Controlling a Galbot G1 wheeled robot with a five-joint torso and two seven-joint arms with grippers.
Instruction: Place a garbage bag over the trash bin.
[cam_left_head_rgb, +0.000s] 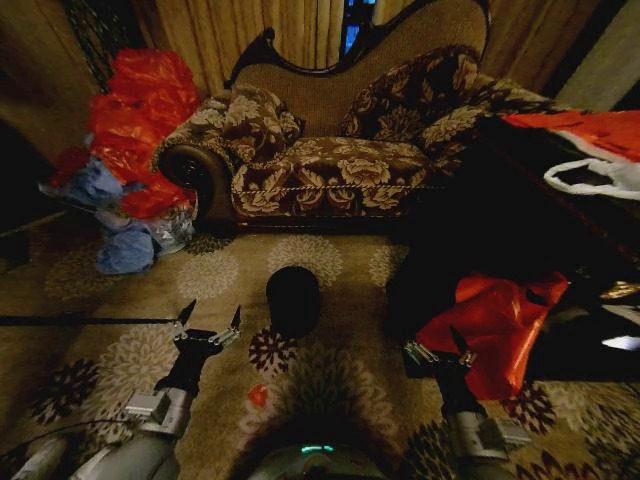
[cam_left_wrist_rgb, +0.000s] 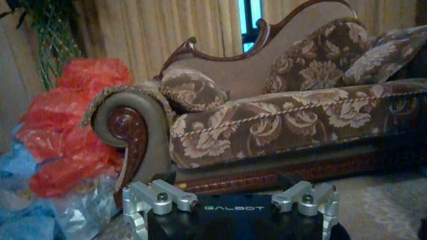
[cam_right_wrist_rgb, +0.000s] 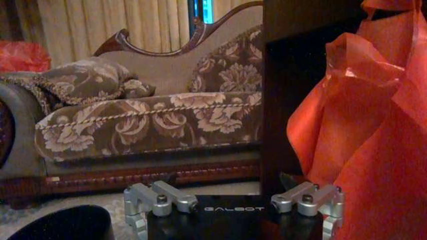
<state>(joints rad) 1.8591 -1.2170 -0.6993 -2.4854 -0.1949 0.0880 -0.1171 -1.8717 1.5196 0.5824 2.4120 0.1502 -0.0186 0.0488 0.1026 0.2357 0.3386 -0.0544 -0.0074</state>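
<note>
The trash bin (cam_left_head_rgb: 293, 297), a small black cylinder, stands on the patterned carpet in front of the sofa; its rim also shows in the right wrist view (cam_right_wrist_rgb: 60, 222). The garbage bag (cam_left_head_rgb: 495, 325), glossy crinkled red plastic, hangs at the edge of a dark table on the right and looms close in the right wrist view (cam_right_wrist_rgb: 363, 140). My right gripper (cam_left_head_rgb: 435, 345) is open, just left of the bag, with one finger next to the plastic. Left of the bin, my left gripper (cam_left_head_rgb: 211, 316) is open and holds nothing.
A floral sofa (cam_left_head_rgb: 340, 150) with a carved arm (cam_left_wrist_rgb: 130, 130) stands behind the bin. A tall pile of red and blue bags (cam_left_head_rgb: 130, 150) sits at its left. The dark table (cam_left_head_rgb: 480, 220) on the right carries a flat red heap (cam_left_head_rgb: 590, 130) and a white bag (cam_left_head_rgb: 600, 178).
</note>
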